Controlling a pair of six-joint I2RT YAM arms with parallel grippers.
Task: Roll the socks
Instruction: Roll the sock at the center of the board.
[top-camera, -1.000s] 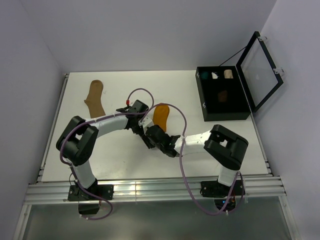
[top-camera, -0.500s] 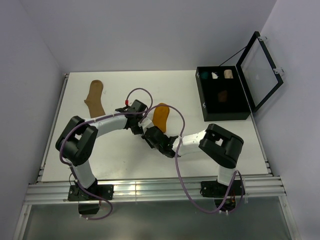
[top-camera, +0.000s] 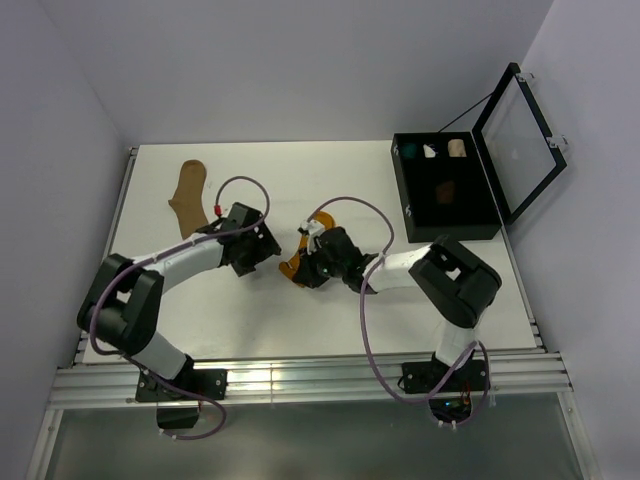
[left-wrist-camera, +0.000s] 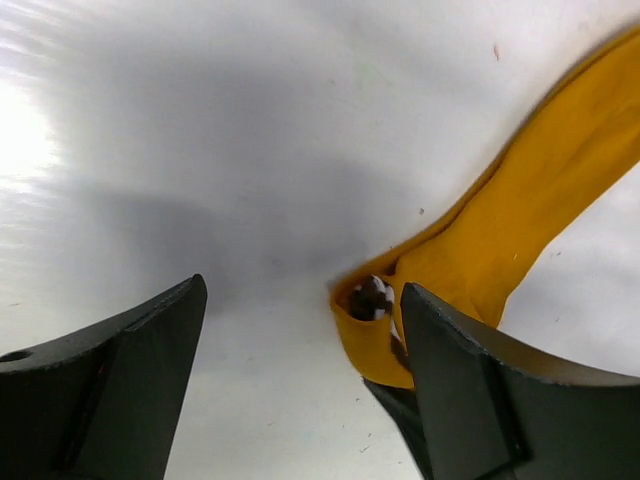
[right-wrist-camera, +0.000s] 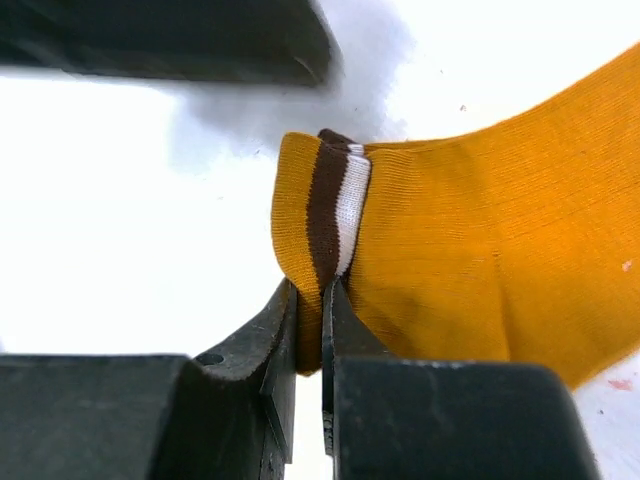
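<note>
The mustard-orange sock (right-wrist-camera: 480, 250) lies stretched out at the table's middle, its brown-and-white striped cuff (right-wrist-camera: 335, 205) folded over. My right gripper (right-wrist-camera: 322, 300) is shut on that cuff fold; from above, the right gripper (top-camera: 306, 266) covers most of the mustard sock (top-camera: 291, 269). My left gripper (left-wrist-camera: 302, 295) stands open just left of the mustard sock (left-wrist-camera: 520, 210), with the sock's folded end reaching between its fingers. A plain tan sock (top-camera: 188, 193) lies flat at the far left.
An open black box (top-camera: 413, 200) with a raised glass lid (top-camera: 520, 140) stands at the right. Small teal, white and cream bundles sit in its back compartments, and a brownish item (top-camera: 447, 190) lies in a middle one. Both arms' cables loop over the table's centre.
My left gripper has opened and drawn back to the left. My right gripper has closed on the cuff and turned in place.
</note>
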